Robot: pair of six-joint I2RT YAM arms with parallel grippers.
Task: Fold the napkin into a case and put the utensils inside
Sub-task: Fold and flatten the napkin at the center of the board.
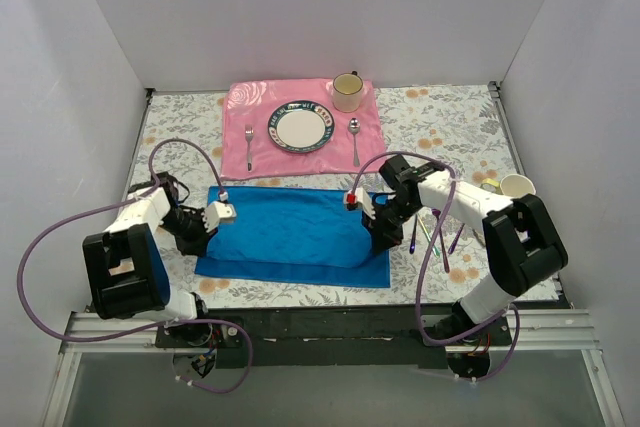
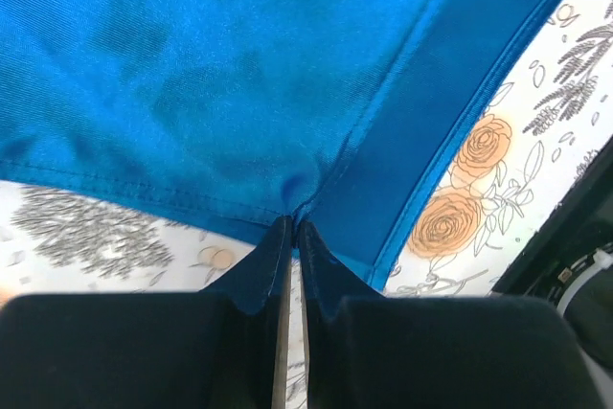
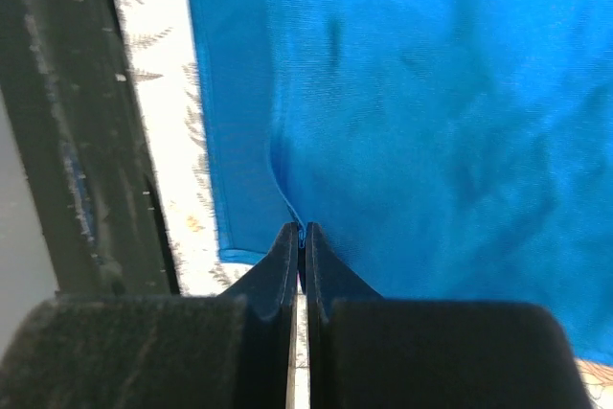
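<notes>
The blue napkin [image 1: 290, 229] lies on the flowered table in front of both arms, one layer doubled over a lower one that shows along the near edge. My left gripper [image 1: 203, 235] is at its left edge, shut on a pinch of the hem [image 2: 292, 210]. At the right edge my right gripper [image 1: 373, 234] is likewise shut on the cloth [image 3: 302, 230]. Both layers of the napkin [image 2: 239, 74] fill the left wrist view, and the napkin [image 3: 431, 112] covers most of the right wrist view. The iridescent utensils [image 1: 438, 229] lie to the right, partly hidden under the right arm. No case shows.
Behind the napkin lies a pink placemat [image 1: 240, 107] with a plate [image 1: 301, 127], a cup [image 1: 347, 92], a silver fork [image 1: 249, 145] and a silver spoon [image 1: 355, 139]. A white cup [image 1: 517, 185] stands at the right. White walls enclose the table; a black rail [image 1: 330, 322] runs along the near edge.
</notes>
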